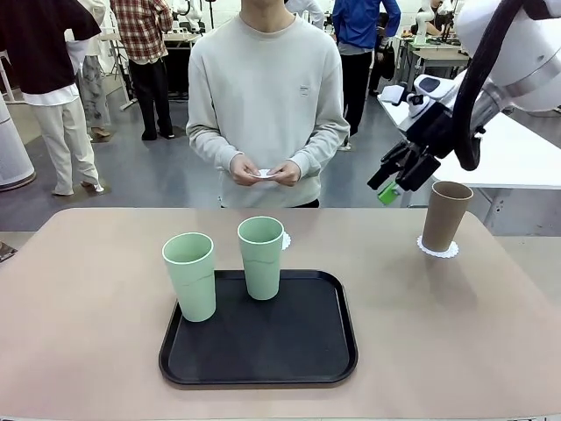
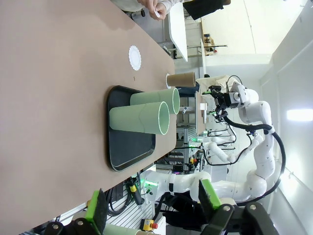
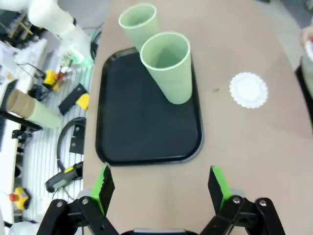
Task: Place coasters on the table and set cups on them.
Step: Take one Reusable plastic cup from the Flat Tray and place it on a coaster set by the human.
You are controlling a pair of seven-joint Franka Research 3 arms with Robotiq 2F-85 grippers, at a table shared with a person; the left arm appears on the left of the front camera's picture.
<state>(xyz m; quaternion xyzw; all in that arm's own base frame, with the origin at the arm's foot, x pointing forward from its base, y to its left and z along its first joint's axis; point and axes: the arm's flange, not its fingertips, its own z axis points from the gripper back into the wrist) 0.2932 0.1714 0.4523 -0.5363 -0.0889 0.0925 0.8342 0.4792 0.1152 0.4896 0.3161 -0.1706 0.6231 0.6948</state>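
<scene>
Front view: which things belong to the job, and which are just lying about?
Job: brown cup on its coaster; green cups; bare coaster; held coaster in the person's hands.
Lying about: black tray holding the green cups.

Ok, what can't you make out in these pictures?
Front view: the coaster behind the farther mint cup, mostly hidden by it.
Front view: the white thing in the person's hands, too small and half covered.
Left wrist view: those hands, cut off by the top edge.
</scene>
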